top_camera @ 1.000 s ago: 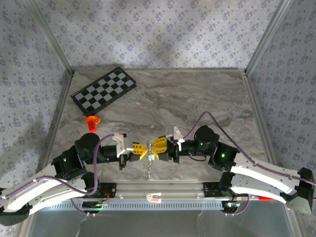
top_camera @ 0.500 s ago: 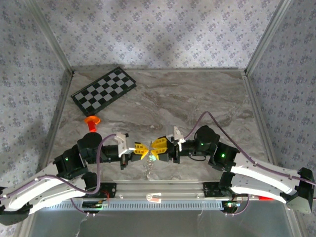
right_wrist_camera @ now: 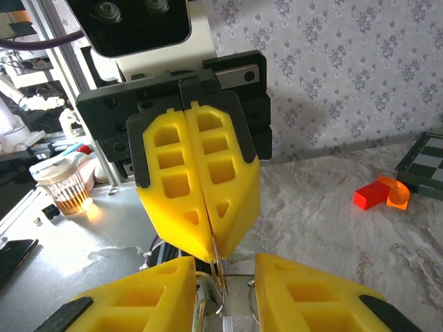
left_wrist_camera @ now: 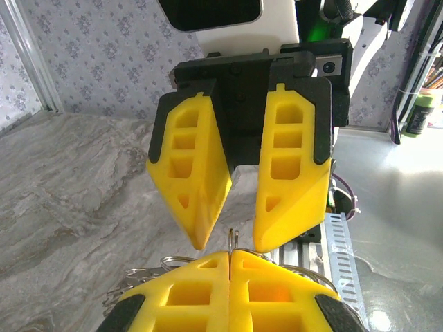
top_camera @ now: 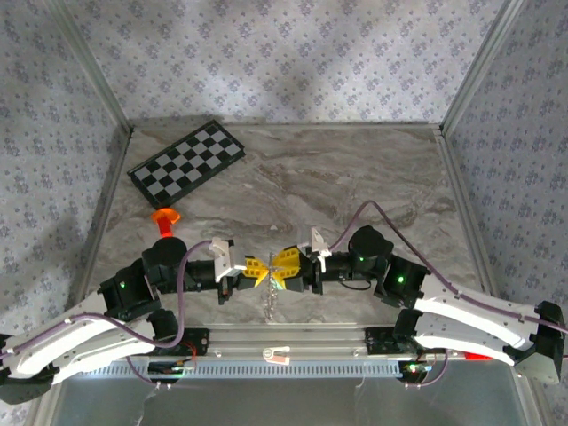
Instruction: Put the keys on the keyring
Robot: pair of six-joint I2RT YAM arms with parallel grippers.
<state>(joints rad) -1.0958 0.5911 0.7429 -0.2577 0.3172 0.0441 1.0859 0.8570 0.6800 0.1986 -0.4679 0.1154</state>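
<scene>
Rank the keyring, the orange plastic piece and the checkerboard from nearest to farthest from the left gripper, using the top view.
1. keyring, pinched at the tips of the left gripper.
2. orange plastic piece, farther back on the left.
3. checkerboard, back-left corner.

Both arms are built of glossy white shell links (top_camera: pixel 80 333) joined by rounded black joint housings (top_camera: pixel 164 257), each housing carrying a small green lamp (top_camera: pixel 119 287). A thin purple cable (top_camera: pixel 371 203) loops along each arm. The left gripper (top_camera: pixel 259 271) and the right gripper (top_camera: pixel 284 264) have chunky yellow plastic wedge fingers (left_wrist_camera: pixel 211 180), tapered to blunt tips and pierced by a column of cut-out windows. The fingers are backed with black plates and mounted on a black block (right_wrist_camera: pixel 104 111) dotted with small screws. A white camera mount (top_camera: pixel 219 251) tops each wrist
</scene>
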